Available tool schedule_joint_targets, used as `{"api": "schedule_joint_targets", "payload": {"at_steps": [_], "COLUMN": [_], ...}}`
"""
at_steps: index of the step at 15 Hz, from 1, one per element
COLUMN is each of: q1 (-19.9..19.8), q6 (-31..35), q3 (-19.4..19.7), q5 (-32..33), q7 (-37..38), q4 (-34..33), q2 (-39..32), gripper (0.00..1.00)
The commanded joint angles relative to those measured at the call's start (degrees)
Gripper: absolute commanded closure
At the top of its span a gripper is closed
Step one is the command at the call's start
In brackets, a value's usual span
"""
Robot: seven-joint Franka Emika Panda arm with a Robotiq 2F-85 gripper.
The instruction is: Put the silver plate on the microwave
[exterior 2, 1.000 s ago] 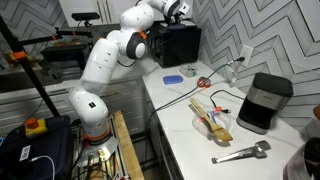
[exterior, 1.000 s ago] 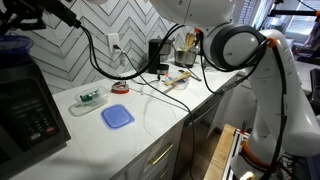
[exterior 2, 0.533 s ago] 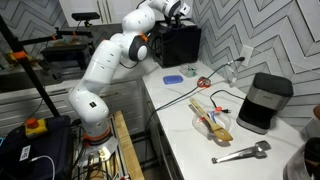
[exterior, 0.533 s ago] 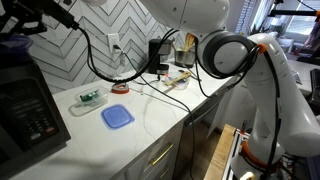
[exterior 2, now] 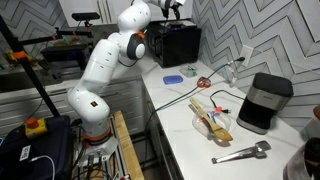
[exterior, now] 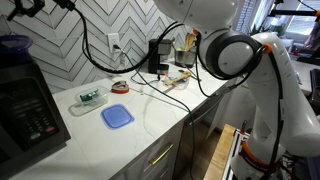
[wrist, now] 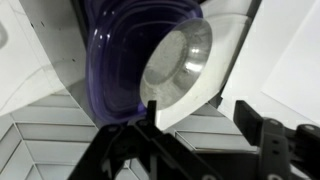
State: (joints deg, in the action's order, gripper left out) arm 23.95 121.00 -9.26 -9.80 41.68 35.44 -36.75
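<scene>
Where the white counter (exterior: 150, 125) ends at the far left of an exterior view, a black microwave (exterior: 25, 110) stands with a purple bowl (exterior: 14, 45) on its top. Just above, at the upper edge of the other exterior view, the robot's hand (exterior: 28, 8) hangs in the air, too small there to read. Further right on the counter lie a clear tub (exterior: 90, 98) and a flat blue square (exterior: 117, 116), both down beside the microwave. At the right, the white arm (exterior: 235, 50) fills the view. In the wrist view, the purple bowl takes the left side. The silver plate (wrist: 180, 65) lies against it, overlapping its rim; whether it sits inside the bowl cannot be told. Below, the hand's two dark fingers (wrist: 150, 120) are spread apart with nothing between them.
</scene>
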Motion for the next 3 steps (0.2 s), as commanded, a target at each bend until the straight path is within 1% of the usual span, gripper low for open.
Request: {"api": "schedule_joint_targets", "payload": {"at_steps": [1, 2, 3], "q1": [2.76, 1.54, 2.04], "q6": [4.36, 2.58, 3.26], "q3": [5.19, 2.37, 3.39], "q5": [6.50, 3.54, 4.62], "q7": [7.41, 3.04, 4.66], "q4": [1.99, -0.17, -0.16], "q2": [5.05, 2.19, 3.21], "gripper": [0.00, 0.08, 0.00]}}
